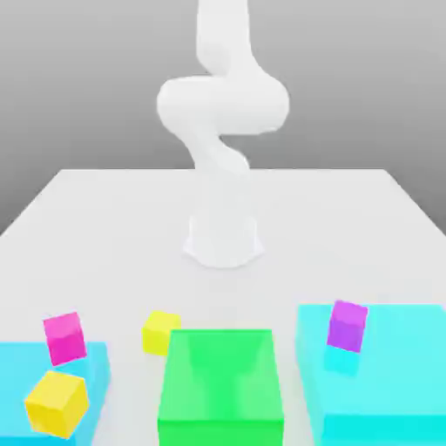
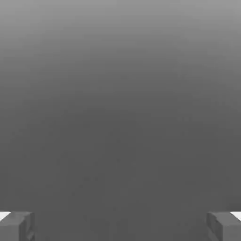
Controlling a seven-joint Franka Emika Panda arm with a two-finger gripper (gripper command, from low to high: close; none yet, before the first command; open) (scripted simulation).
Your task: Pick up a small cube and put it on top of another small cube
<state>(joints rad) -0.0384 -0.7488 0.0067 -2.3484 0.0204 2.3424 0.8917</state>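
The tool [image 2: 120, 226] is spread wide: in the hand view its two grey fingertips [image 2: 16, 227] stand at opposite edges with a broad gap between them, and nothing is between them. In front of the tool there is only a plain grey background, so no cube is near it.

In the exterior view the white arm [image 1: 222, 104] rises from its base [image 1: 223, 239] in the middle of the white table [image 1: 104, 226]. All the coloured things lie together at the table edge nearest this camera, well apart from the arm's base.

The small yellow cube [image 1: 161, 332] rests on the table, just beside the green block [image 1: 222, 383], at the exterior view's left of it. Further to the exterior view's left is a cyan block [image 1: 96, 366]. A magenta cube [image 1: 65, 337] and a larger yellow cube [image 1: 57, 402] are at this block, both tilted; I cannot tell if they sit on it or in front of it. At the exterior view's right, a purple cube [image 1: 348, 325] stands on a wide cyan block [image 1: 392, 383].
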